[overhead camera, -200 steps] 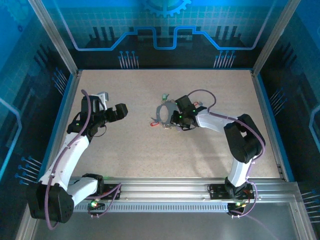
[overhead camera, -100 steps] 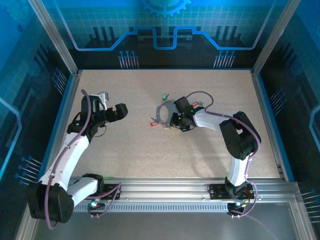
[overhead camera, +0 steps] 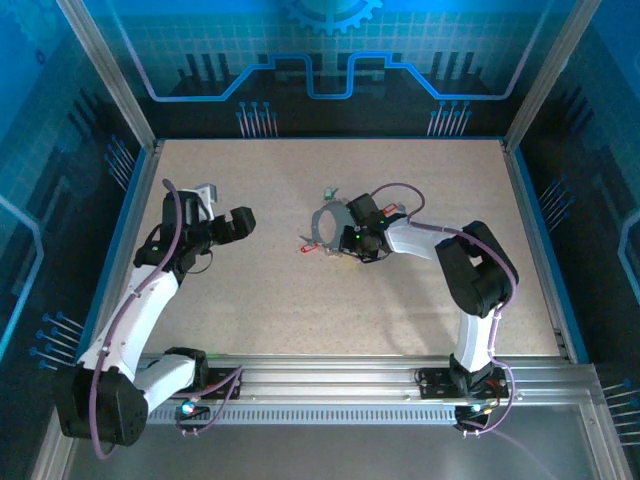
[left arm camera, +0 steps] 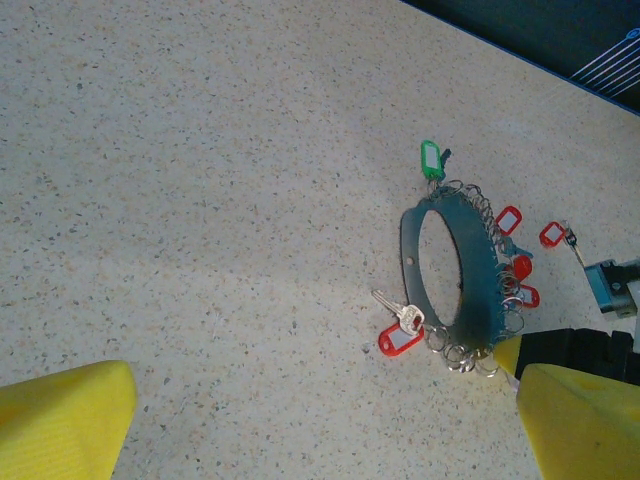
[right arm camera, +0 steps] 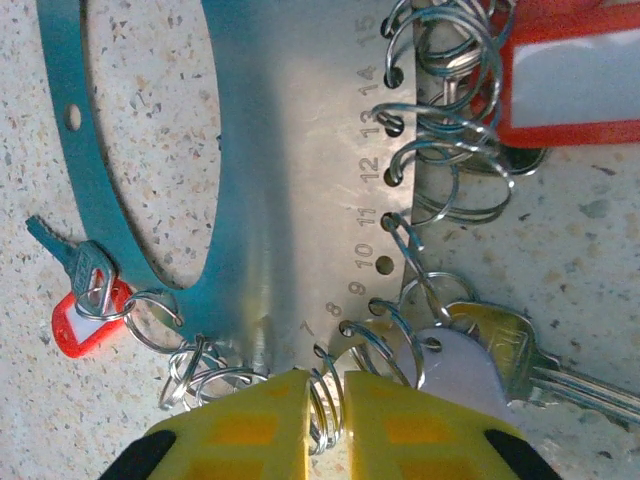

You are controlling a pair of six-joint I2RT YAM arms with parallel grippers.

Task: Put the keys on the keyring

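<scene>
The keyring [overhead camera: 322, 222], a flat blue-grey metal hoop with numbered holes along one edge, lies flat on the speckled beige tabletop [overhead camera: 300, 310], about mid-width and a little toward the far side. Small steel split rings hang from its holes, carrying keys with oblong plastic tags. A green tag [left arm camera: 431, 160] sits at the hoop's far end. A silver key with a red tag [left arm camera: 400, 338] rests on the tabletop at its near-left edge.

The right end effector [right arm camera: 325, 400] is at the hoop's near-right edge. Its yellow fingers [right arm camera: 240, 425] are closed to a narrow slit, with one small steel split ring [right arm camera: 325, 385] caught between them. Just beside them lies a larger silver key with a pale tag [right arm camera: 470, 370].

The left end effector [overhead camera: 243, 222] sits well apart to the left. Its yellow fingers [left arm camera: 60, 420] are spread wide and hold nothing.
</scene>
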